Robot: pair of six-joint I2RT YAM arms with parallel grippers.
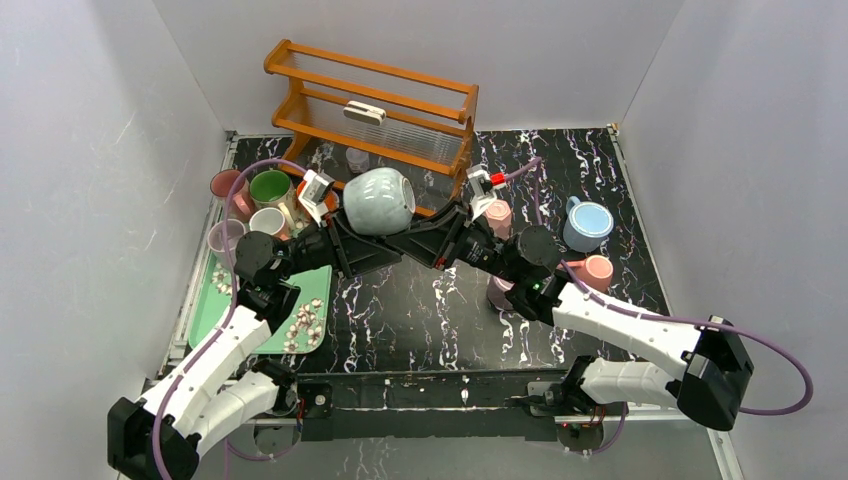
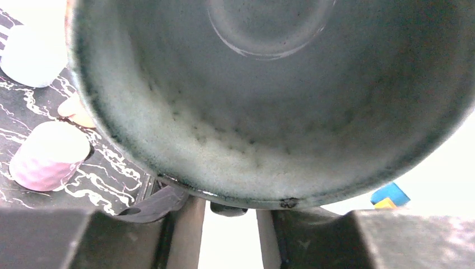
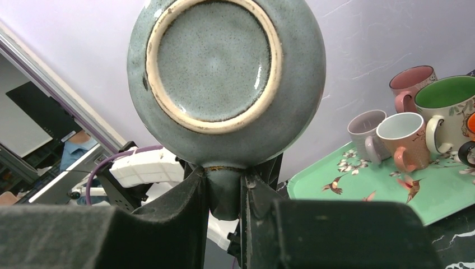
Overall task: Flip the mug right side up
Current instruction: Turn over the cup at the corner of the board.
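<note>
One round, speckled grey-green mug (image 1: pixel 378 200) lies sideways in the air before the one wooden rack (image 1: pixel 292 98) — right jaws clenched on its handle; left jaws at its rim, grip unclear.

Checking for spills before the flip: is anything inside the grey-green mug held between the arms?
The left wrist view looks into the grey-green mug: bare speckled glaze down to the base, nothing inside. Its upper wall lies outside the frame.

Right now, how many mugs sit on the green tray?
4 for sure, clustered at the far end of the tray: pink mug, green-lined mug, grey mug, white-lined mug. An orange thing cut off at the picture's edge may be a fifth.
</note>
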